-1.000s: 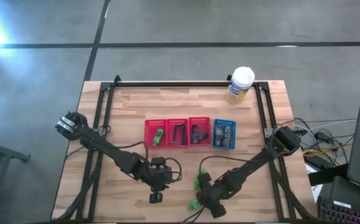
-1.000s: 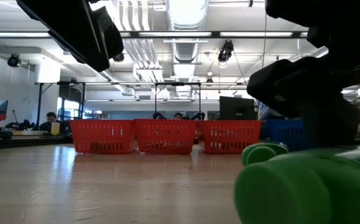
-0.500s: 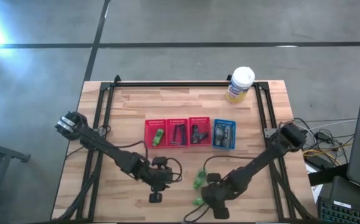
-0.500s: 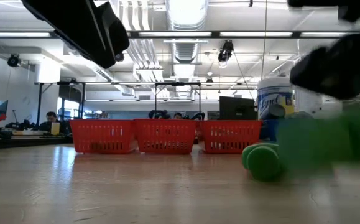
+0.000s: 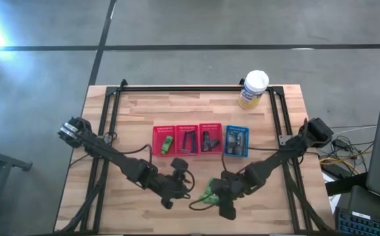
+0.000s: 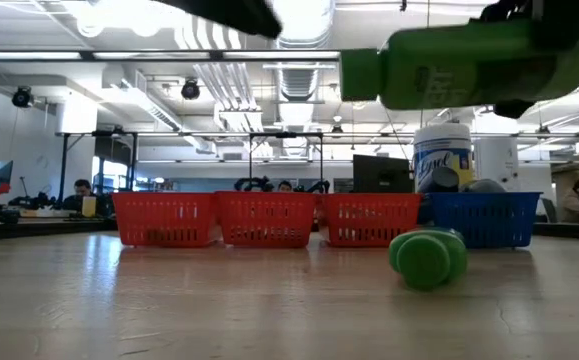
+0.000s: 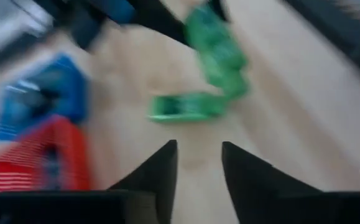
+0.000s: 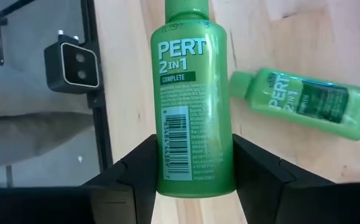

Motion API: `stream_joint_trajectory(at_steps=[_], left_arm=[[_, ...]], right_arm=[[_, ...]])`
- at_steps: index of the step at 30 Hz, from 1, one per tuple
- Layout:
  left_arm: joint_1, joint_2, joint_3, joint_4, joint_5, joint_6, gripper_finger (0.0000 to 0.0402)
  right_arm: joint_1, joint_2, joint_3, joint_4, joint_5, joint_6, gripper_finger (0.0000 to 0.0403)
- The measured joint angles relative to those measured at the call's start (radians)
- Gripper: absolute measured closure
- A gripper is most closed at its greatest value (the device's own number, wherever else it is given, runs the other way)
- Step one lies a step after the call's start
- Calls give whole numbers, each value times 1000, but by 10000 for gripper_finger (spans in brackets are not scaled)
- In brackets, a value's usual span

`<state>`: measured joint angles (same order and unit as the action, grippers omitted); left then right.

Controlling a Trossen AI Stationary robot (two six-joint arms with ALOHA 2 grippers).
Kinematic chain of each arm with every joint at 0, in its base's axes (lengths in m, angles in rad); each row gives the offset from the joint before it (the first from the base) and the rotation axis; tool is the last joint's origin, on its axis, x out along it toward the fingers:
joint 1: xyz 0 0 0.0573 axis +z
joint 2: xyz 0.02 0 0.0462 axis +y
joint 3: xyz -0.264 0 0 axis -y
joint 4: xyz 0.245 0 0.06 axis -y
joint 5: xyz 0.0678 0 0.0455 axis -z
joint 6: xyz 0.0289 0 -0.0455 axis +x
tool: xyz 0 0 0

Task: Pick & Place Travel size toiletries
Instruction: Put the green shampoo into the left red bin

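Starting on the left, the left end effector (image 5: 168,202) is raised near the front edge of the wooden worktop (image 5: 130,124), and its wrist view shows both dark fingers (image 7: 161,171) apart with nothing between them, so it's open and empty. Next over, the right end effector (image 5: 211,195) is clamped on a green Pert 2-in-1 bottle (image 8: 192,106), one finger on each side of the body, cap pointing away from the wrist camera. In the low view that held bottle (image 6: 469,65) hangs lying sideways, clear above the worktop. A second green Pert bottle (image 8: 304,102) lies flat on the wood just beside it (in the low view it's the round green cap end (image 6: 426,258) facing the camera). Further back in the middle sits a row of four mesh baskets: the left red basket (image 5: 165,140) has a green item in it, the middle red basket (image 5: 188,140) and right red basket (image 5: 210,139) hold dark items I can't make out, and the blue basket (image 5: 237,141) has greyish stuff inside. The white-and-yellow canister (image 5: 253,89) stands upright at the back edge, toward the right corner.
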<state>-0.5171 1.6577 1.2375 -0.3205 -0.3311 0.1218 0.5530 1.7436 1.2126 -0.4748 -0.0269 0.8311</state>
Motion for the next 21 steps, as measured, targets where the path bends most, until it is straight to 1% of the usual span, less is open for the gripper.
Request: stream_joint_trajectory(at_steps=[1,3,6,9,12,16,18,21], left_arm=[[0,0,5,9,-39,40,260],[1,0,9,35,-81,135,233],[0,0,6,56,-81,246,198],[0,0,5,79,-79,275,174],[0,1,4,82,-79,276,162],[0,2,2,79,-84,276,159],[0,3,2,84,-100,276,159],[0,6,1,82,-156,277,159]], right_arm=[[-4,-2,-3,0,0,0,235],[-13,-8,-8,-2,0,-1,231],[-23,-9,-17,2,2,-15,233],[-36,-9,-29,2,0,-18,243],[-56,-9,-40,19,2,-12,246],[-83,-11,-41,67,29,2,239],[-99,-16,-41,92,31,18,238],[-116,-29,-41,107,47,31,245]])
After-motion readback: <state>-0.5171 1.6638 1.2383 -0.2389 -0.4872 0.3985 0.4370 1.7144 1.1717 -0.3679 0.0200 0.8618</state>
